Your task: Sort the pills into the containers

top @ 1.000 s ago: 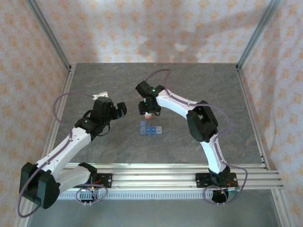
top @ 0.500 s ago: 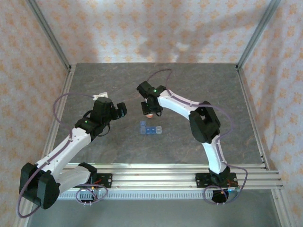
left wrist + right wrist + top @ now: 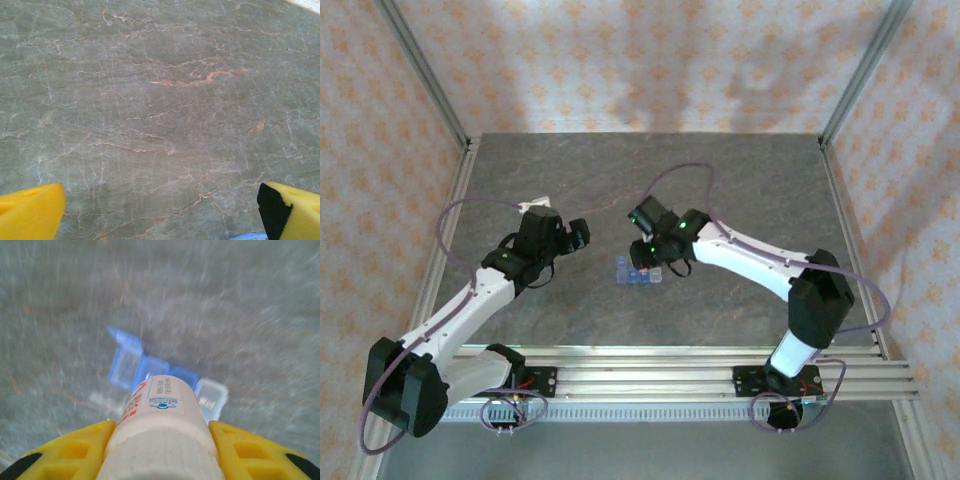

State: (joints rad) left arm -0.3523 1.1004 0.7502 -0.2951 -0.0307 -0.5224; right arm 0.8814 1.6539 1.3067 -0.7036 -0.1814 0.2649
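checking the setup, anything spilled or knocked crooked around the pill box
Nothing stands out. The pill box lies flat on the table with no loose pills visible around it. The right claw grips a white bottle pointed at it. That wrist view is blurred, so tiny pills could be missed.

arms point(image 3: 470, 300): white links, black joints | cables point(image 3: 675, 175): purple, looping | LED point(image 3: 681, 226): green on right arm | fingers point(image 3: 70, 455): yellow, black pads point(image 3: 274, 210)

Right end effector point(image 3: 645, 262) carrying bottle point(image 3: 162, 407) swung, seemingly over pill box point(image 3: 125, 365).
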